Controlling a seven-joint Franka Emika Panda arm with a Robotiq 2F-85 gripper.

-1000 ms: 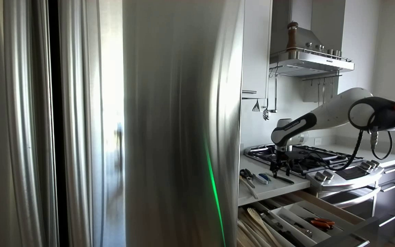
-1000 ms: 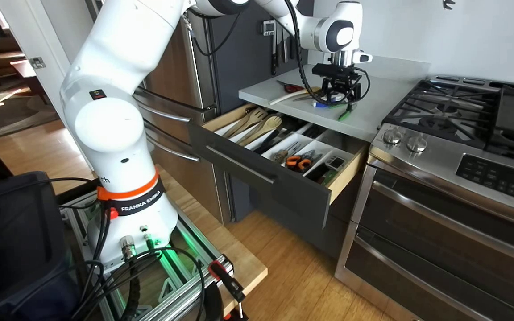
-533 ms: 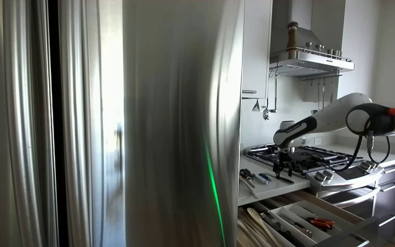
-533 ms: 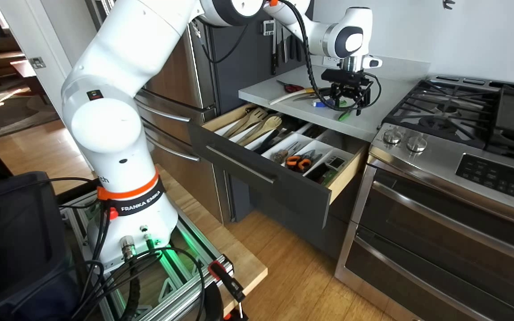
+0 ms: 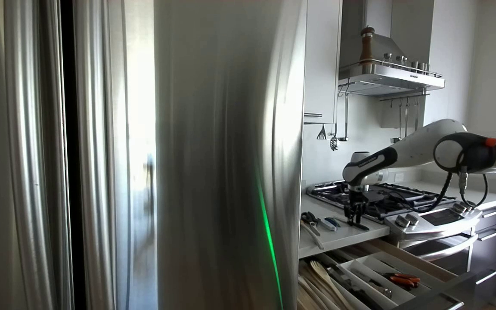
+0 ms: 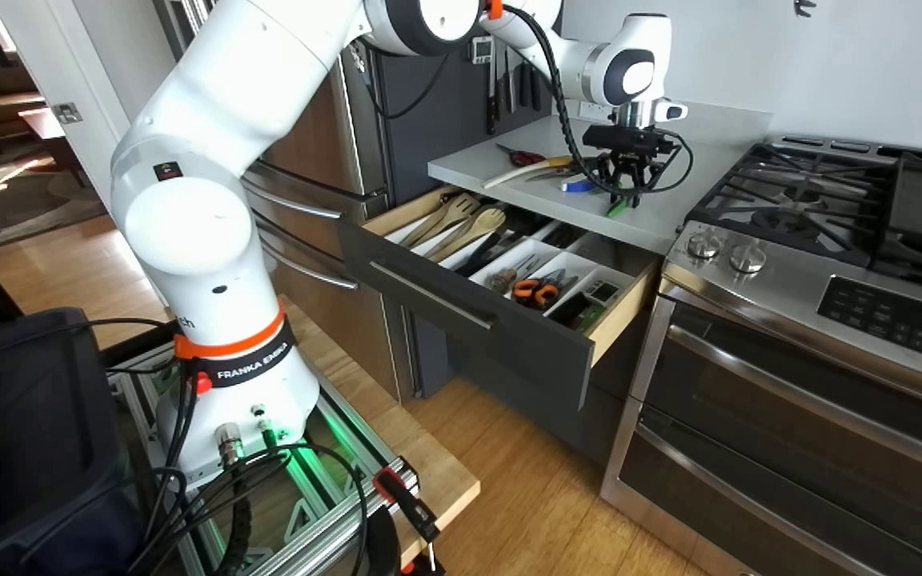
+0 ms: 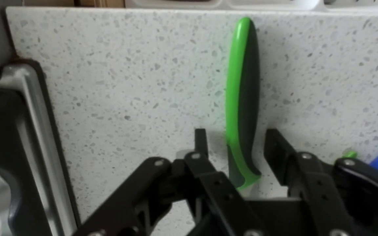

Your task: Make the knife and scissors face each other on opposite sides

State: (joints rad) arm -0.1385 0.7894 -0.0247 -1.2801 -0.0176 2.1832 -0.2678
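Note:
The knife, seen as a green and black handle (image 7: 241, 88), lies flat on the speckled white counter (image 7: 143, 82); its blade is hidden below the gripper. A green part of it shows in an exterior view (image 6: 616, 209). My gripper (image 7: 235, 139) is partly open, its fingers on either side of the handle's lower end, with a gap on both sides. The gripper is low over the counter in both exterior views (image 6: 625, 200) (image 5: 354, 221). Scissors with red and black handles (image 6: 523, 157) lie at the counter's fridge side; they also show in an exterior view (image 5: 309, 217).
A blue item (image 6: 579, 186) lies beside the gripper, and a long pale-handled tool (image 6: 509, 175) lies nearer the fridge. An open drawer (image 6: 437, 296) below the counter edge holds wooden utensils and orange-handled scissors (image 6: 539, 293). The stove (image 6: 813, 200) borders the counter.
My gripper has moved towards the stove and down to the green handle. In the last half second its fingers have drawn closer together. The objects on the counter have not visibly moved.

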